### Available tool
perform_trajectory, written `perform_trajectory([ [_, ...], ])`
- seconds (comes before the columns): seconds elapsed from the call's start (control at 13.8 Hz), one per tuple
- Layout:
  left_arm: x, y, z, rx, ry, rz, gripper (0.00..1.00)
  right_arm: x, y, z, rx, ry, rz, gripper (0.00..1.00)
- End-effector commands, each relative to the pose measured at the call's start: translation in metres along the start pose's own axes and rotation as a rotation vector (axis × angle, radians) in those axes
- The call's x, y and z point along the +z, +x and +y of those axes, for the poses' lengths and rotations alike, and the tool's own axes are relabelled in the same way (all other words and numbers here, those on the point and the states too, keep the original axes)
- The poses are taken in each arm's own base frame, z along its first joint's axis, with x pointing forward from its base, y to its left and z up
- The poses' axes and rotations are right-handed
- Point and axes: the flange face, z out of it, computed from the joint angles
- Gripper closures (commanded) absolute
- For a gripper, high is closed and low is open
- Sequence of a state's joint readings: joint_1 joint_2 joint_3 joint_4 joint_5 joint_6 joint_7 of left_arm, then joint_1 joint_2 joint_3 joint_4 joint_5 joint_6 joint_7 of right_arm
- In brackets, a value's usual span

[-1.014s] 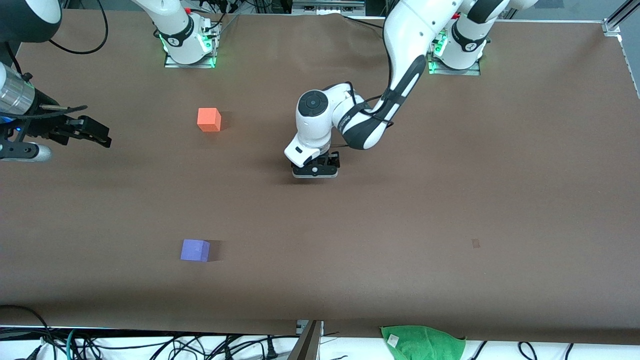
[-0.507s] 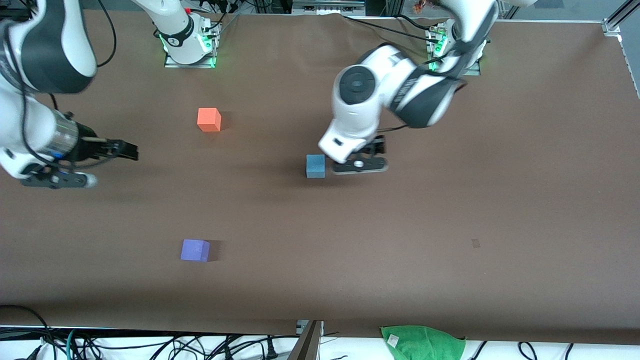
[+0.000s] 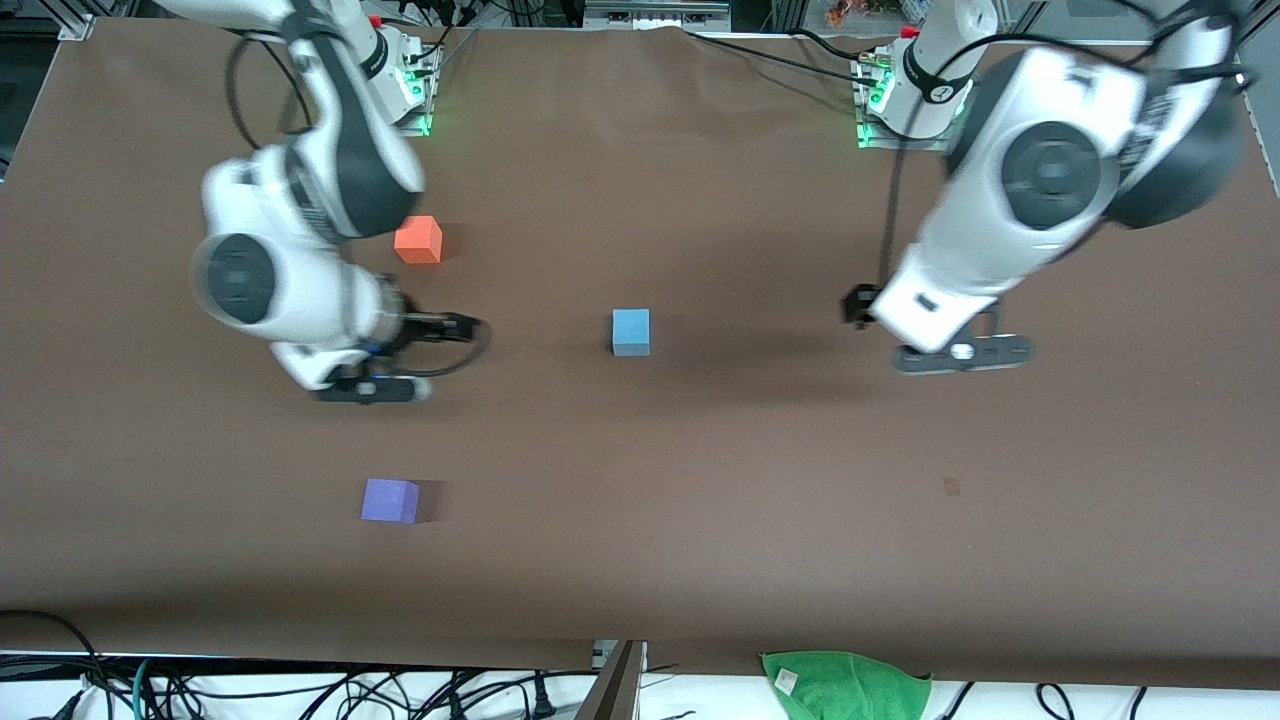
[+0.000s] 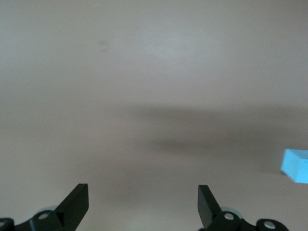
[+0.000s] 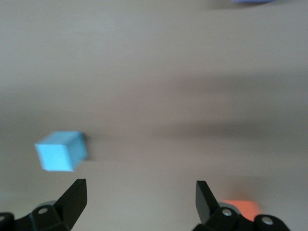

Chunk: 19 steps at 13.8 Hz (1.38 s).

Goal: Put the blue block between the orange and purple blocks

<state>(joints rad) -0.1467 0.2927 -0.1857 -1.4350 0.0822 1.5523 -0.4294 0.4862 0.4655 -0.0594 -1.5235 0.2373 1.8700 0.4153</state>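
Blue block (image 3: 631, 331) sits free mid-counter; left end effector (image 4: 143, 207) and right end effector (image 5: 140, 204) both wide, empty.

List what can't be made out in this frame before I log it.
- Right gripper, front view: motion blur smears the fingers; the wrist view shows them open.
- Left gripper, front view: fingers hidden under its own wrist.
- Purple block, right wrist view: cut off by the edge.
- Orange block, right wrist view: partly hidden by a fingertip.
- Blue block, left wrist view: cut off by the edge.

Blue block (image 3: 631, 331), orange (image 3: 418, 240), purple (image 3: 390, 500)
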Motion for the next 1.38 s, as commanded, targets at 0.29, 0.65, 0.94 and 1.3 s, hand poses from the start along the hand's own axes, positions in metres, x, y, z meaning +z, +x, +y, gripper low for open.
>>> perform_trajectory([
  [0.29,-0.048,-0.016,-0.116,0.129,-0.034,0.007,0.0,0.127,-0.055,-0.151,0.029,0.06,0.146,0.0],
  [0.65,-0.042,-0.044,-0.168,0.085,-0.135,0.14,0.0,0.179,-0.068,-0.17,-0.029,0.017,0.2,0.01],
  [0.94,-0.047,-0.052,-0.173,0.074,-0.123,0.152,0.0,0.18,-0.066,-0.165,-0.041,-0.001,0.201,0.01],
  [1.3,-0.044,-0.053,-0.183,0.064,-0.114,0.123,0.0,0.199,-0.072,-0.156,-0.031,-0.043,0.172,0.01],
])
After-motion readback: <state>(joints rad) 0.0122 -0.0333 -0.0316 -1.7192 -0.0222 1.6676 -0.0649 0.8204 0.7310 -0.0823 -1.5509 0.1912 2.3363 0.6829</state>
